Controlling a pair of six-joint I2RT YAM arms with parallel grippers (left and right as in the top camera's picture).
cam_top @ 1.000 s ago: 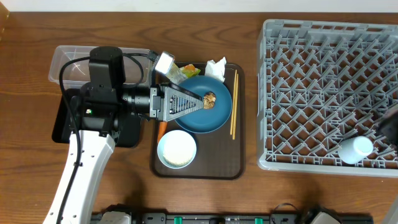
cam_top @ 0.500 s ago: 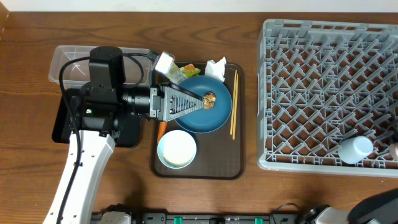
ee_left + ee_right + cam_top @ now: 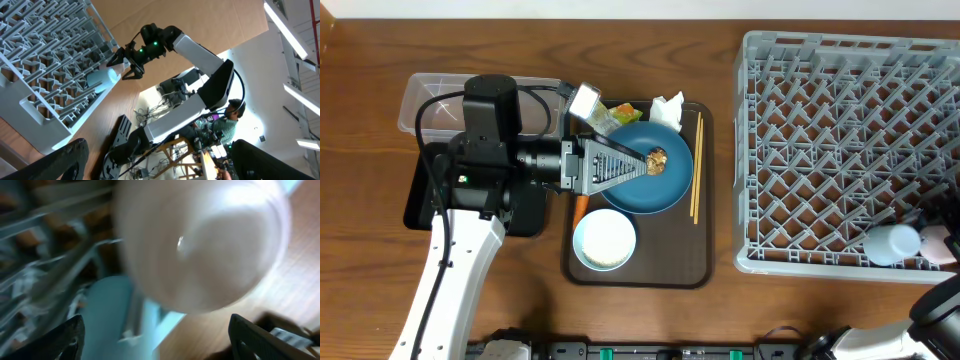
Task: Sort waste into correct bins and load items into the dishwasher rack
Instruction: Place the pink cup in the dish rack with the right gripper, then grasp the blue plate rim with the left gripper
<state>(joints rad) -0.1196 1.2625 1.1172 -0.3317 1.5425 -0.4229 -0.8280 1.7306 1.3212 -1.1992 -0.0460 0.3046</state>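
My left gripper (image 3: 642,165) is open and hovers over the dark-blue plate (image 3: 650,190), its tips next to the brown food scrap (image 3: 657,158). The white bowl (image 3: 604,240), chopsticks (image 3: 697,170), tissue (image 3: 668,108), yellow-green wrapper (image 3: 618,113) and carrot (image 3: 580,208) lie around the plate. My right gripper (image 3: 945,228) is open at the front right corner of the grey rack (image 3: 840,150). A pinkish cup (image 3: 932,240) fills the blurred right wrist view (image 3: 200,245), beside a pale blue cup (image 3: 890,242) in the rack.
The brown serving tray (image 3: 660,265) holds the plate, bowl and waste. The clear tub (image 3: 435,100) and the black tray (image 3: 420,205) sit left of it, partly under my left arm. The rack (image 3: 45,60) and the right arm show in the left wrist view.
The right gripper left the overhead frame at the right edge and came back lower, with a pinkish cup now beside the pale cup. The left arm has not moved.
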